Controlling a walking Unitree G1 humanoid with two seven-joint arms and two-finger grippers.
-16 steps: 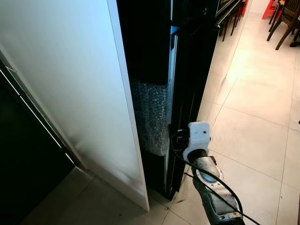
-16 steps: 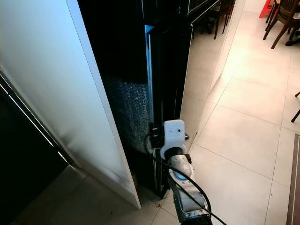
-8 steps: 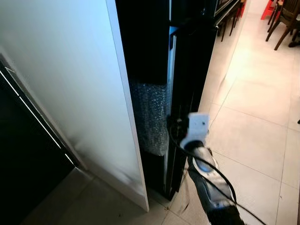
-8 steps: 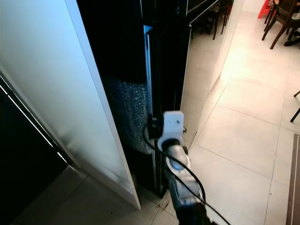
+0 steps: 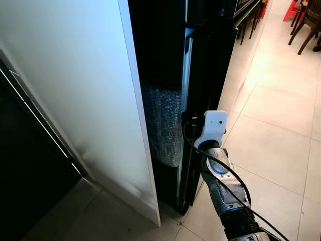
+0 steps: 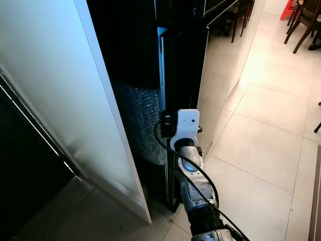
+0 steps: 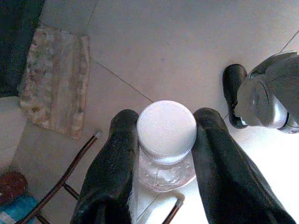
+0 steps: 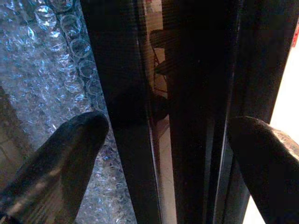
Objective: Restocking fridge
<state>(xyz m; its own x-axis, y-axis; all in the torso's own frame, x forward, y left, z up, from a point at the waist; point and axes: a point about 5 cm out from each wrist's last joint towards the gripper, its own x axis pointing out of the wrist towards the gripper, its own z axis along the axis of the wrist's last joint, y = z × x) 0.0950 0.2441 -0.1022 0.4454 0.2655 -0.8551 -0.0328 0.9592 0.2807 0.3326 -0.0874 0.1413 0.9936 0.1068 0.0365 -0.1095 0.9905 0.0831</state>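
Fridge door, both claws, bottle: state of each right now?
Fridge door: edge-on, its edge between the right claw's fingers.
Right claw: open, one finger each side of the door edge, bubble wrap behind.
Left claw: shut on the bottle.
Bottle: white cap on, held.

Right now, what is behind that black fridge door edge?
Behind the black fridge door edge sits clear bubble wrap, beside the right gripper, whose fingers straddle the edge. Deeper in, darkness hides everything.
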